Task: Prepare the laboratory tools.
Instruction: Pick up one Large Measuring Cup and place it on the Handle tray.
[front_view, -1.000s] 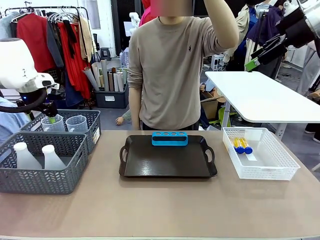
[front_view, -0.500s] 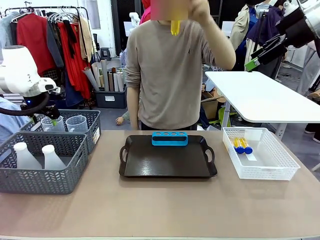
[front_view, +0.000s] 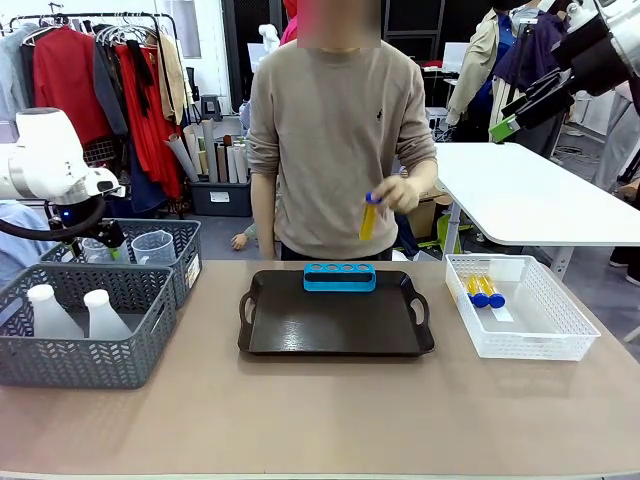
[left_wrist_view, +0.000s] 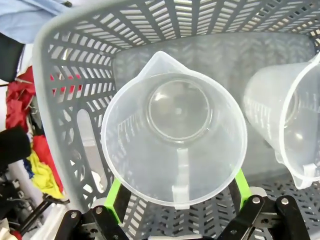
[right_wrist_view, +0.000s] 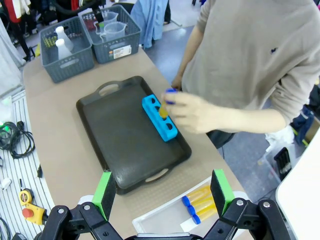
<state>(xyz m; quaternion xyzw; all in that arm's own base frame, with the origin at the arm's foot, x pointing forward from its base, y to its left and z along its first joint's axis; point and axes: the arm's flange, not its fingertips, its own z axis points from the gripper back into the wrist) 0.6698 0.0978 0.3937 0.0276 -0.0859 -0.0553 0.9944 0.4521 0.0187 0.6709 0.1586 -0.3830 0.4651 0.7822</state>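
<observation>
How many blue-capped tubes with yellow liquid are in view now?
4. One tube is in the person's hand, above the blue rack; three tubes lie side by side in the white basket. None seems hidden.

The person's hand (front_view: 400, 192) and tube (front_view: 368, 217) hang above the rack (front_view: 340, 277); tray (front_view: 335, 330) front bare.

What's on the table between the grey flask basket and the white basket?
Front view: the black tray, with the blue rack at its far edge, lies between the grey basket and the white basket; bare table on either side.

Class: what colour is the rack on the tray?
Blue; the rack shows best in the front view.
</observation>
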